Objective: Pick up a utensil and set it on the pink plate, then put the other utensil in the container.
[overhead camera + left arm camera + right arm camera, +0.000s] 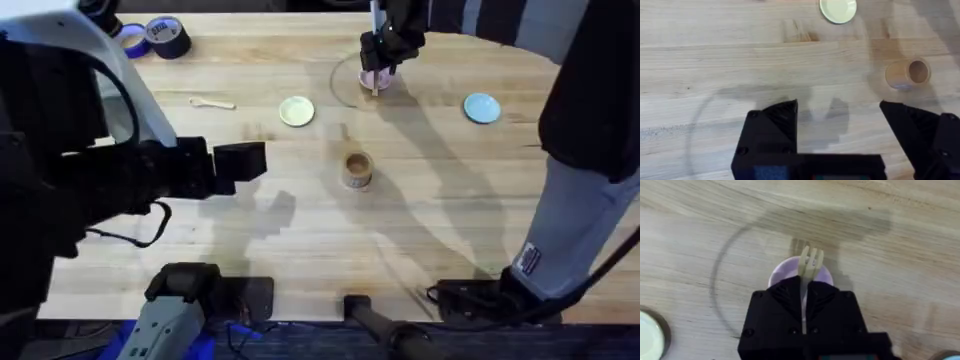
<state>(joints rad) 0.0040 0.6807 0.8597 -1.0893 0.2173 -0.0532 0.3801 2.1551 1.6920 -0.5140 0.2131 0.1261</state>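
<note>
From overhead, the right hand (377, 72) grips the fork (375, 85) over the pink plate (368, 80); the spoon (212, 102) lies far left on the bench (300, 240). Left wrist: the left hand (840, 125) gapes wide, the cup (907, 74) beyond it. Right wrist: tines jut past the closed fingers (785, 297), above the plate.

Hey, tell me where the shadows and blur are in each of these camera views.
Overhead: the left arm looms large, dark and blurred near the lens, with soft shadows on the table. Left wrist: the open fingers cast a grey shadow between them; the container looks soft. Right wrist: the fork, held over the pink plate, drops a faint shadow beyond it.
</note>
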